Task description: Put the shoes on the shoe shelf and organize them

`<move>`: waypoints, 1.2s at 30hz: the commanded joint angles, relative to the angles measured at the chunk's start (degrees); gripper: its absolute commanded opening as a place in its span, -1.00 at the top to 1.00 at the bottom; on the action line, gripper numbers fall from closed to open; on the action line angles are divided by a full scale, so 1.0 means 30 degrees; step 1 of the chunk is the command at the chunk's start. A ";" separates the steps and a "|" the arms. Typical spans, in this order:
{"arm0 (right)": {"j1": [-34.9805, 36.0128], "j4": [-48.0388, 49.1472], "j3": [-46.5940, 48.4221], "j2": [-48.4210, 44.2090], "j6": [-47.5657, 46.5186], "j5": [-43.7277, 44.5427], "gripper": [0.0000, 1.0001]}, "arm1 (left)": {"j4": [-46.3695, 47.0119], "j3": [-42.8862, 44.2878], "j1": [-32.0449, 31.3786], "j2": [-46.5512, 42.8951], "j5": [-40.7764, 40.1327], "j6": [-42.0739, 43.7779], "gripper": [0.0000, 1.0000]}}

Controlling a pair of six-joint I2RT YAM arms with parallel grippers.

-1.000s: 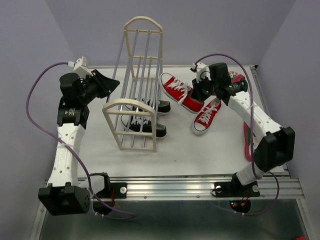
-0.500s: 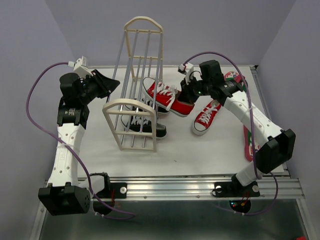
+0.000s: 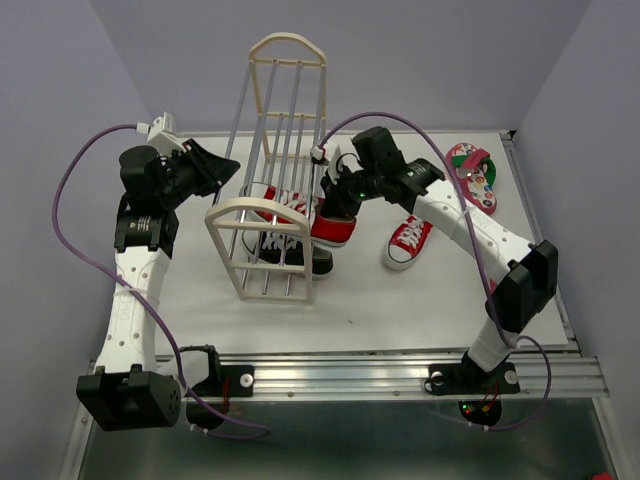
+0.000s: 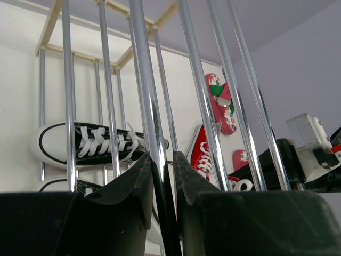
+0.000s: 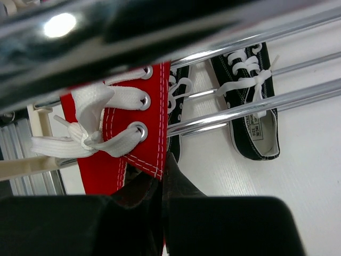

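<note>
The shelf (image 3: 260, 201) stands left of the middle of the table (image 3: 400, 300), with the black sneakers (image 3: 300, 258) on its lowest rods. A loose red sneaker (image 3: 408, 240) lies right of centre. The right gripper (image 3: 340, 205), jaws clamped on the held red sneaker (image 3: 330, 228) at its laced opening, points the toe in among the rods from the right. The left gripper (image 3: 222, 168) is closed on one rod, apparently as a brace. One flip-flop (image 3: 472, 175) lies near the far right corner. Step in hand: shelving a red sneaker. Next move: level it across a tier above the black pair, then release.
</note>
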 commanded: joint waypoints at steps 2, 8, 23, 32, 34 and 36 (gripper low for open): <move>0.0456 0.1291 0.1259 -0.0373 -0.1515 -0.1146 0.99 | -0.1389 -0.1760 -0.0220 0.0873 0.0325 0.3676 1.00; 0.0634 0.2138 0.1348 -0.0052 -0.1373 -0.1615 0.99 | -0.1389 -0.1819 -0.0220 0.0784 0.0325 0.3647 1.00; 0.2011 0.3049 0.1259 0.0358 -0.1372 -0.1472 0.98 | -0.1360 -0.1907 -0.0220 0.0813 0.0266 0.3559 1.00; 0.2362 0.3399 0.1172 0.0447 -0.0670 -0.1265 0.83 | -0.1331 -0.1907 -0.0220 0.0902 0.0354 0.3471 1.00; 0.2362 0.3780 0.0909 0.0389 -0.0551 -0.1381 0.82 | -0.1331 -0.1907 -0.0220 0.0902 0.0354 0.3472 1.00; 0.2362 0.4395 0.0471 0.0213 -0.0493 -0.1673 0.70 | -0.1331 -0.1936 -0.0249 0.0872 0.0354 0.3471 1.00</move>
